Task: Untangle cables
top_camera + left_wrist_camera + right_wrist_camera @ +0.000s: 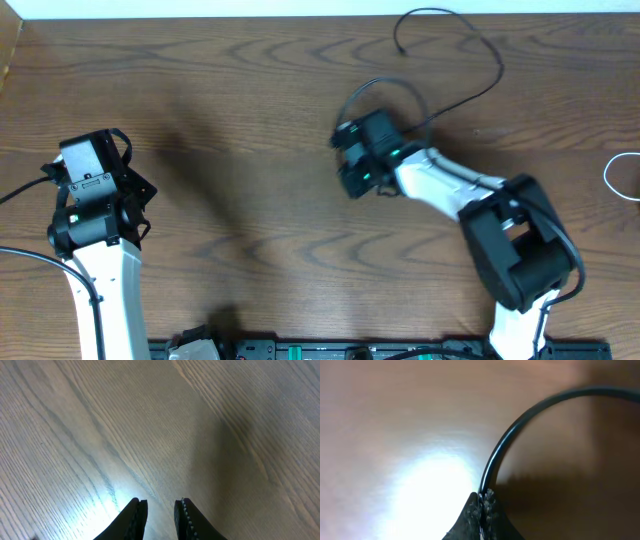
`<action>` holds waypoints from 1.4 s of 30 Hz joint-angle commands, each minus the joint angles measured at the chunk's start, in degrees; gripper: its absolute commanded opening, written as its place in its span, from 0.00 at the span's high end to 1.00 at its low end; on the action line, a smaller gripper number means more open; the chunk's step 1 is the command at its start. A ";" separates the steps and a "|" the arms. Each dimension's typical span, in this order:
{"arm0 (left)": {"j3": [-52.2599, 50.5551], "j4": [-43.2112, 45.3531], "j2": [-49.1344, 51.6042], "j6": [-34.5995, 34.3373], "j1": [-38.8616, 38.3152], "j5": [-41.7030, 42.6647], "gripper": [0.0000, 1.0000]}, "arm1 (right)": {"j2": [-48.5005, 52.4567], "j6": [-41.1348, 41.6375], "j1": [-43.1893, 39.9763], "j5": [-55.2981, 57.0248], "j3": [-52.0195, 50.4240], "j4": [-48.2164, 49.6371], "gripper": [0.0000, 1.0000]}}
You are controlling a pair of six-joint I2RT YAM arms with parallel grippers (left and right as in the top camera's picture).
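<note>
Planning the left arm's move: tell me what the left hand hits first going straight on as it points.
The bare table. The left hand points down at wood alone; no cable lies in that line, though the depth is unclear.

**Overhead view.** Wooden table (250, 120) with two arms. The left arm (105, 290) stands near the left edge, with the left gripper (88, 160) over the wood. The right arm (510, 240) extends from lower right to the centre. The right gripper (350, 150) sits at a black cable (496, 68), which loops beside it and then curves toward the far edge. A white cable (615, 175) lies at the right edge, well apart.
</note>
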 commanded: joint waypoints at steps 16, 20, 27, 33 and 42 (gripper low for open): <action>1.11 -0.17 -0.15 -0.31 0.24 -0.11 0.75 | -3.32 6.93 9.77 31.17 -0.92 5.77 0.01; 1.01 -0.17 -0.11 -0.31 0.24 -0.11 0.75 | -5.33 13.92 8.79 31.19 -0.90 11.80 0.01; 1.01 -0.17 -0.11 -0.31 0.24 -0.11 0.75 | -7.56 31.74 1.95 38.03 -0.90 14.21 0.01; 1.01 -0.15 -0.11 -0.31 0.24 -0.07 0.75 | -7.58 31.74 -10.16 33.77 -0.90 14.86 0.15; 1.01 -0.13 -0.11 -0.33 0.24 -0.07 0.75 | -7.54 31.85 -20.24 29.20 -0.90 18.62 0.01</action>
